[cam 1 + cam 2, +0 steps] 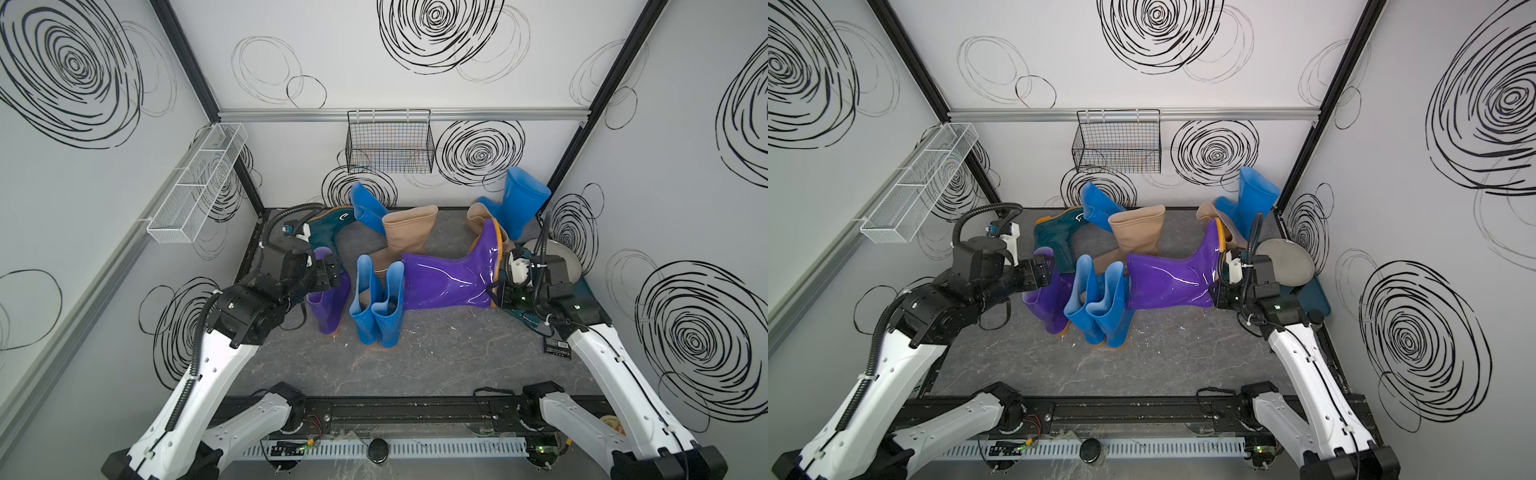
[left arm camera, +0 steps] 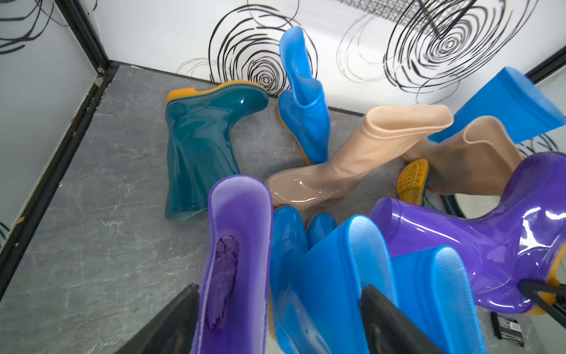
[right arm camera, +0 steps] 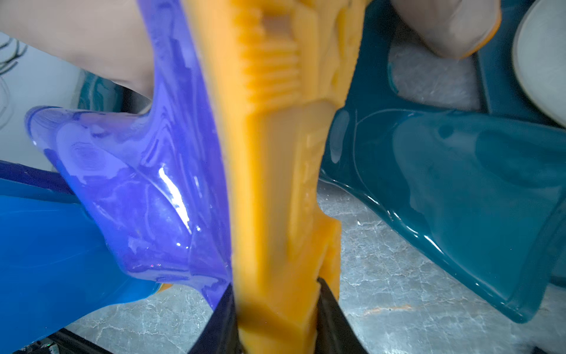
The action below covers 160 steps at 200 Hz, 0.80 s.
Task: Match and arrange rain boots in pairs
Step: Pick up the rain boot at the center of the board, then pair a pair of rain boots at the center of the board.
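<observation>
- The upright purple boot (image 1: 328,307) stands just left of the blue pair (image 1: 376,307) on the counter (image 1: 415,365); the left claw (image 1: 334,274) gapes wide at its rim, holding nothing.
- Right of the pair, the other purple boot (image 1: 444,282) lies sideways, mouth toward the pair; the right claw (image 3: 275,291) pinches its orange sole (image 3: 275,153).

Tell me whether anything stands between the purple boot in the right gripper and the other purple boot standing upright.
Yes. The two upright blue boots stand side by side between the held purple boot in the right gripper and the standing purple boot.
</observation>
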{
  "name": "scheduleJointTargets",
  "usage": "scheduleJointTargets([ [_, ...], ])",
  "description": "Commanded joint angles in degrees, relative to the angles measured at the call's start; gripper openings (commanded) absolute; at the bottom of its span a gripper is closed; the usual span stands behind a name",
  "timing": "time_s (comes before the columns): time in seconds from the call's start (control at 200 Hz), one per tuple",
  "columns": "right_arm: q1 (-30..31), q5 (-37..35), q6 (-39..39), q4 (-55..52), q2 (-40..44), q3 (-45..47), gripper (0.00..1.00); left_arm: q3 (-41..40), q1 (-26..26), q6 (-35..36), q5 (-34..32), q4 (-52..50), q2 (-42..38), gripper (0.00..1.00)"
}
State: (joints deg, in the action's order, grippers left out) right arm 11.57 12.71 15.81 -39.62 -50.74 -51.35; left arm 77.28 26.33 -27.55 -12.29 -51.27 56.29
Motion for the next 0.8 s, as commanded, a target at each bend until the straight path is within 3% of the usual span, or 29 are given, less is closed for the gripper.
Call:
scheduleJointTargets([
  [0.0, -1.91, 1.98, 2.95, 8.9, 3.33, -3.34, 0.21, 4.29, 2.42, 3.03, -2.04, 1.06, 1.5, 0.93],
  [0.12, -4.29, 5.07, 4.28, 10.75, 3.37, -4.14, 0.2, 7.1, 5.01, 5.02, 1.12, 5.26, 3.66, 1.0],
  [0.405, -8.05, 12.38, 7.82, 20.0, 1.07, -6.96, 0.19, 10.62, 10.58, 9.7, 7.95, 14.76, 10.13, 0.99],
  [0.635, -9.01, 16.77, 13.03, 32.14, -1.98, -5.91, 0.18, 13.95, 9.53, 11.47, 14.29, 19.83, 14.1, 0.99],
  [0.796, -8.94, 20.41, 16.36, 39.12, -5.28, -6.72, 0.18, 11.84, 3.12, 9.58, 24.87, 27.34, 13.94, 0.99],
])
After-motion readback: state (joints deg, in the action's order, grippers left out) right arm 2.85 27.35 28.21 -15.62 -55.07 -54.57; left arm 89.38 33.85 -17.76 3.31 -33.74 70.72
